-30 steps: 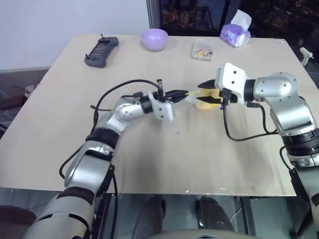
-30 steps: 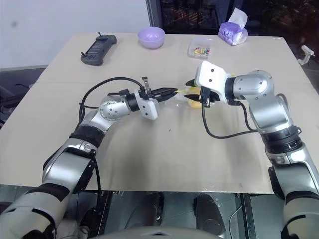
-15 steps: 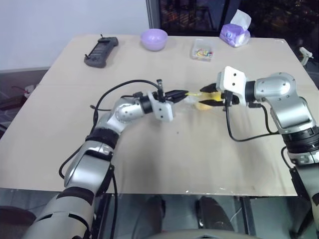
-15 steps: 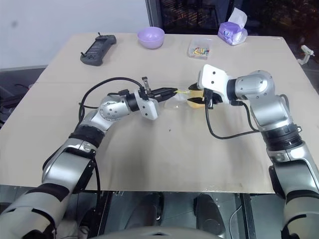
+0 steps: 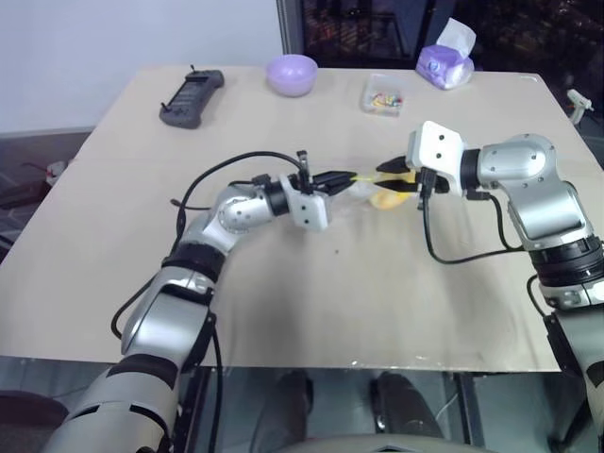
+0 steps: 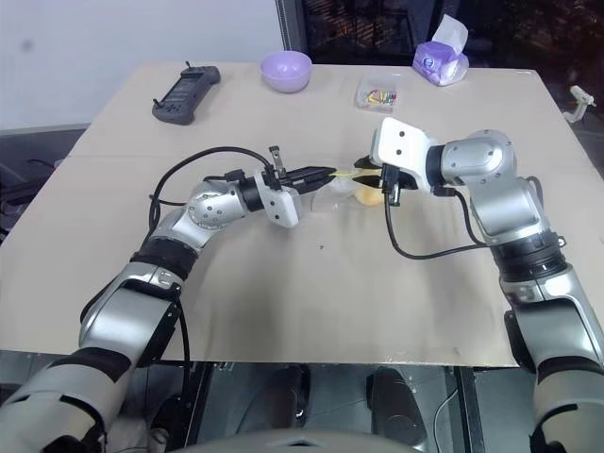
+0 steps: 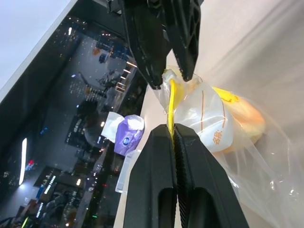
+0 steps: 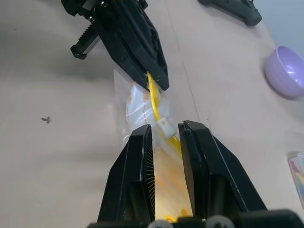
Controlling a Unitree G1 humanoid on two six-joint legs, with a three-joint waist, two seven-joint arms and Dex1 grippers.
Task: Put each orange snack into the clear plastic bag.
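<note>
Round golden-orange bun (image 7: 247, 118) sits inside the crinkly clear plastic bag (image 7: 213, 123), hanging between both hands. Left hand (image 5: 342, 177) pinches its yellow strip (image 8: 154, 102); right hand (image 8: 166, 135) stands narrowly apart around the slider. Sealing's probably next.

Clear plastic bag (image 7: 209, 123) hangs above table, yellow strip taut along top; orange snack (image 7: 244, 121) sits inside.

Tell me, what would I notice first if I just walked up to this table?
Two robot arms meet in the air over the middle of the table, stretching a clear plastic bag between them by its yellow strip. An orange snack sits inside the bag. At the far edge stands a purple bowl.
</note>
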